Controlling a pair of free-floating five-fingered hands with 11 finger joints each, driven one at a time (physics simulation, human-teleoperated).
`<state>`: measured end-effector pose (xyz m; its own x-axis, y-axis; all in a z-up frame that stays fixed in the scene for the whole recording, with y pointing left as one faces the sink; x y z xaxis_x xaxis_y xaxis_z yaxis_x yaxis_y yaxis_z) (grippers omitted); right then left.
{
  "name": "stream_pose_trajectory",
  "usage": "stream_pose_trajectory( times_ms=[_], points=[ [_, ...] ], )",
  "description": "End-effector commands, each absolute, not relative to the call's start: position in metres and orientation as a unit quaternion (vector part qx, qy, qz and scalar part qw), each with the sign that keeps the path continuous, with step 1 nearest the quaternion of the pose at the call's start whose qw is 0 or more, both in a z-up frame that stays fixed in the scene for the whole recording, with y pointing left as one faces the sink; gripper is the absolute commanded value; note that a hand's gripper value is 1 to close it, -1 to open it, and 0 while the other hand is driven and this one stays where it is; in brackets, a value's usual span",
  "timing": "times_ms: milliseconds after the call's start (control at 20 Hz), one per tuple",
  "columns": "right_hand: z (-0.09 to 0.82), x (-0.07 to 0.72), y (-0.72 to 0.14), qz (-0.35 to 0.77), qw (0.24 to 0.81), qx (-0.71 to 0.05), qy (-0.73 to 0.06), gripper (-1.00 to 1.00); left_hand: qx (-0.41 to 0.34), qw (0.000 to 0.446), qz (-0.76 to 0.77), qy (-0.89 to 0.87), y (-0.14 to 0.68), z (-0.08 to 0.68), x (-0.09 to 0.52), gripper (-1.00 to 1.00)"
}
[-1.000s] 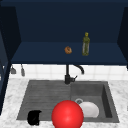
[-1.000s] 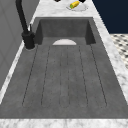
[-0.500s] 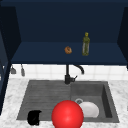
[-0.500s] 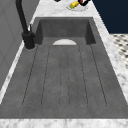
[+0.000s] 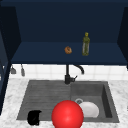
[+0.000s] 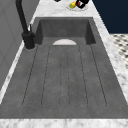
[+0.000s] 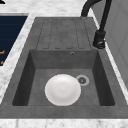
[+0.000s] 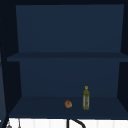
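My left hand [image 5: 34, 117] shows as a black shape at the front left corner of the grey sink unit [image 5: 45, 92], just left of a big red ball [image 5: 67, 115]. It holds nothing that I can make out. A black tip in the top left corner of the right side view is probably the same hand [image 7: 1, 1]. The red ball covers part of the sink's front rim. A white plate [image 5: 89, 109] lies flat in the basin beside the drain [image 7: 82, 80]; the same plate [image 7: 62, 89] is in the right side view.
A black faucet [image 5: 68, 75] stands behind the basin, and the ribbed drainboard [image 6: 65, 75] takes the left half. A green bottle [image 5: 85, 44] and a small orange thing [image 5: 68, 50] stand on the blue shelf. A yellow item [image 6: 72, 5] and a dark item [image 6: 81, 3] lie on the far counter.
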<state>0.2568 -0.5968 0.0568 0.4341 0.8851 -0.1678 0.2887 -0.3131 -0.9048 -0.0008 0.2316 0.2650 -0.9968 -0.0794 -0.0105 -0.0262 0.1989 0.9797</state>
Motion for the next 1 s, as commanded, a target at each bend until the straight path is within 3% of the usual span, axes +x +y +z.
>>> stream_pose_trajectory(
  times_ms=[0, 250, 300, 500, 950],
  points=[
    [0.036, 0.274, -0.617, 0.346, 0.436, -0.722, -0.411, 1.00, 0.034, 0.021, -0.632, -0.774, 0.232, 0.265, -0.001, 0.00],
    [0.020, 0.289, -0.631, 0.309, 0.343, -0.768, -0.443, 1.00, 0.034, 0.021, -0.632, -0.774, 0.232, 0.265, -0.001, 0.00],
    [0.023, 0.281, -0.629, 0.295, 0.315, -0.781, -0.451, -1.00, 0.034, 0.021, -0.632, -0.774, 0.232, 0.265, -0.001, 0.00],
    [0.035, 0.254, -0.614, 0.256, 0.265, -0.793, -0.486, -1.00, 0.034, 0.021, -0.632, -0.774, 0.232, 0.265, -0.001, 0.00],
    [0.076, 0.269, -0.614, 0.298, 0.278, -0.775, -0.484, -1.00, 0.034, 0.021, -0.632, -0.774, 0.232, 0.265, -0.001, 0.00]
  ],
)
